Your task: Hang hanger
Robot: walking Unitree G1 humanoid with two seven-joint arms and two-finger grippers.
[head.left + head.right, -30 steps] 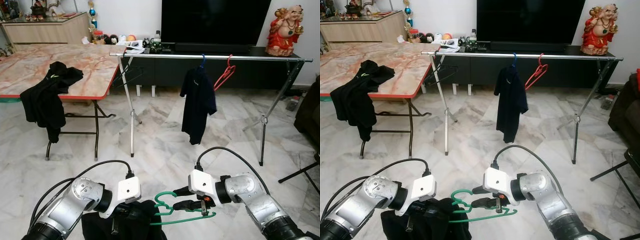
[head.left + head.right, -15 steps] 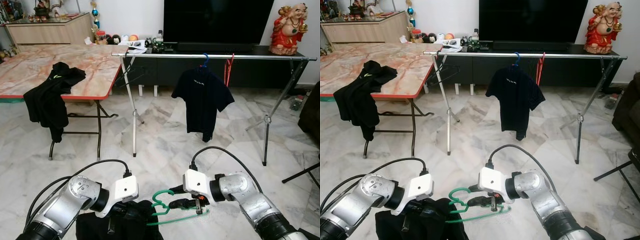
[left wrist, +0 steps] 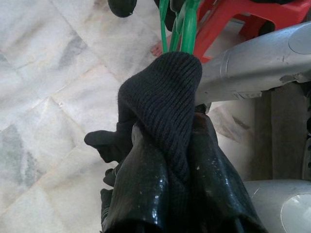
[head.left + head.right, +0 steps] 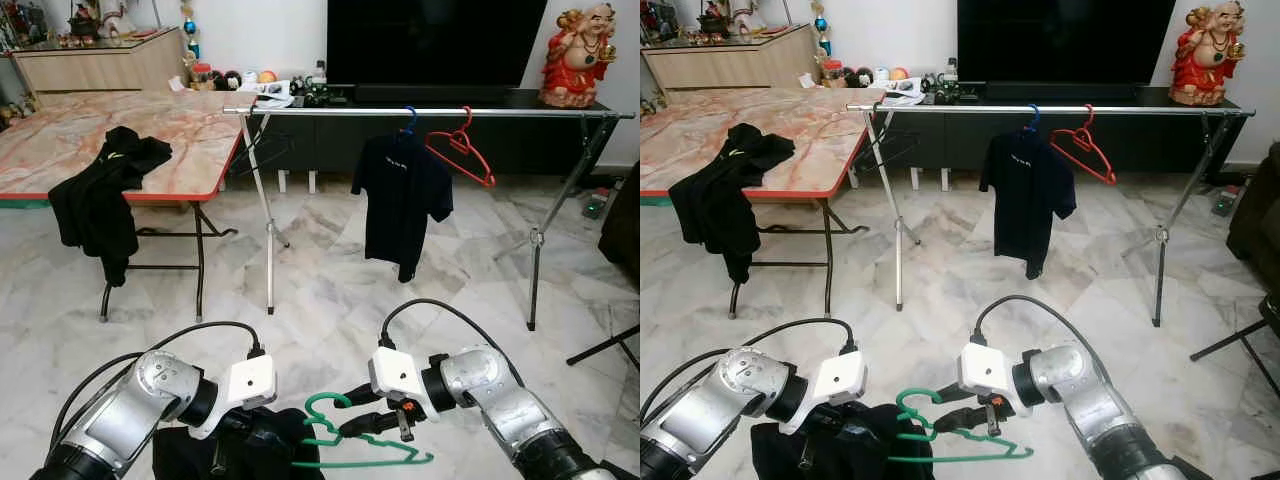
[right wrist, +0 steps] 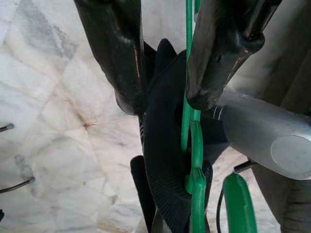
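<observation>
- Left eye view shows the green hanger [image 4: 362, 444] held low between both arms, above the marble floor [image 4: 320, 270] and well short of the drying rack [image 4: 420, 112] across the room.
- Right gripper [image 4: 372, 411] has its two black fingers closed on the hanger's thin wire just below the hook; the right wrist view shows the green wire running between the fingers [image 5: 221, 48].
- Left gripper [image 4: 250, 440] is clamped on the black garment [image 4: 240, 450], its fingers buried in the fabric at the ribbed collar [image 3: 167, 92], which sits against the hanger's neck. This looks like a hold meant to keep the cloth on the hanger while it is carried.
- Both silver forearms reach inward from the lower corners, elbows out, wrists turned toward each other.
- On the rack's rail hang a dark t-shirt [image 4: 402, 200] on a blue hanger and, just beside it, an empty red hanger [image 4: 462, 152]; the rail between them and an empty dark hanger at the left is bare, a likely spot.
- Another dark garment [image 4: 95, 200] drapes over the near edge of the table [image 4: 130, 130].
</observation>
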